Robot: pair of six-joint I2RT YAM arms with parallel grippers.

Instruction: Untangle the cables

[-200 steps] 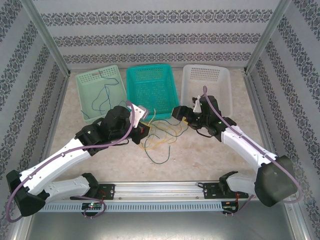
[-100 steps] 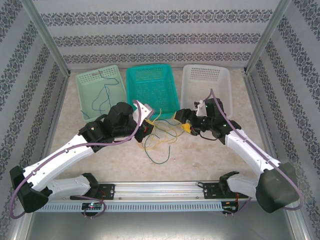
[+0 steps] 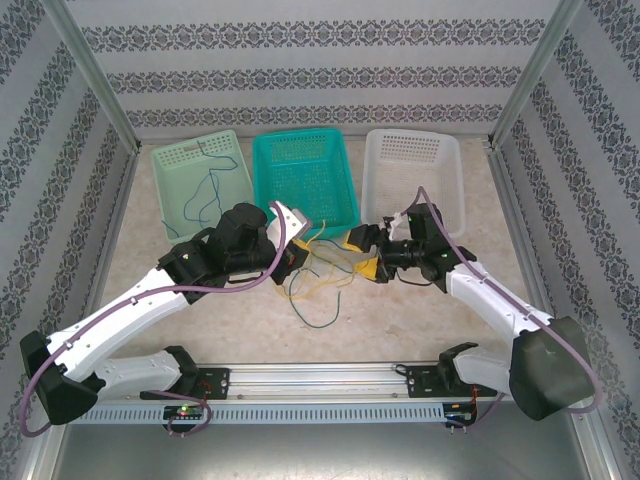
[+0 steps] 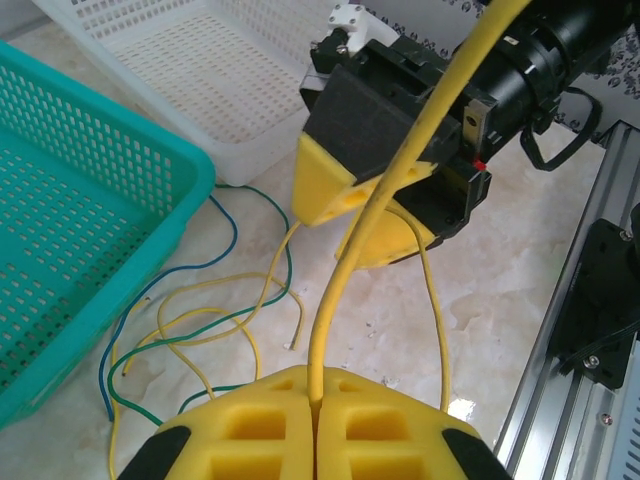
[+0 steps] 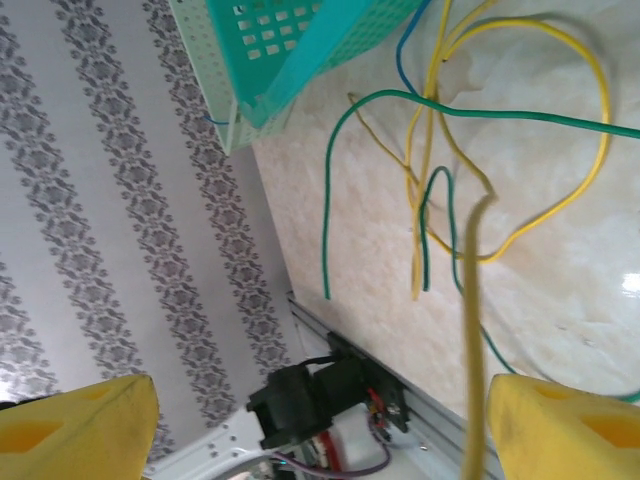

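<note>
**Top external, then both wrists: a yellow cable is being pinched on the left**

Top external: the cables (image 3: pixel 318 283) are being shown lying in a loose tangle on the worktop (image 3: pixel 420 330), just in front of the teal basket (image 3: pixel 300 170) and between the two arms. The left end effector (image 3: pixel 296 256) is being held at the tangle's left edge and the right end effector (image 3: pixel 364 255) at its right edge, the two facing each other. One dark strand (image 3: pixel 205 190) is being held in the pale green basket (image 3: pixel 200 155). A white basket (image 3: pixel 412 165) is being shown to the right of the teal one.

Left wrist: the left end effector (image 4: pixel 315 405) is being kept closed, its yellow pads (image 4: pixel 240 435) pressed together on a yellow cable (image 4: pixel 340 280). That cable is being shown rising up in front of the right end effector (image 4: pixel 365 210). Yellow, blue and green strands are being shown looped on the worktop beside the teal basket.

Right wrist: the right end effector (image 5: pixel 320 390) is being held wide open, gripping nothing. A blurred yellow cable is being seen running between its fingers (image 5: pixel 560 430), nearer the one on the picture's right. Beyond it, the looped strands are being shown lying near the teal basket's corner.
</note>
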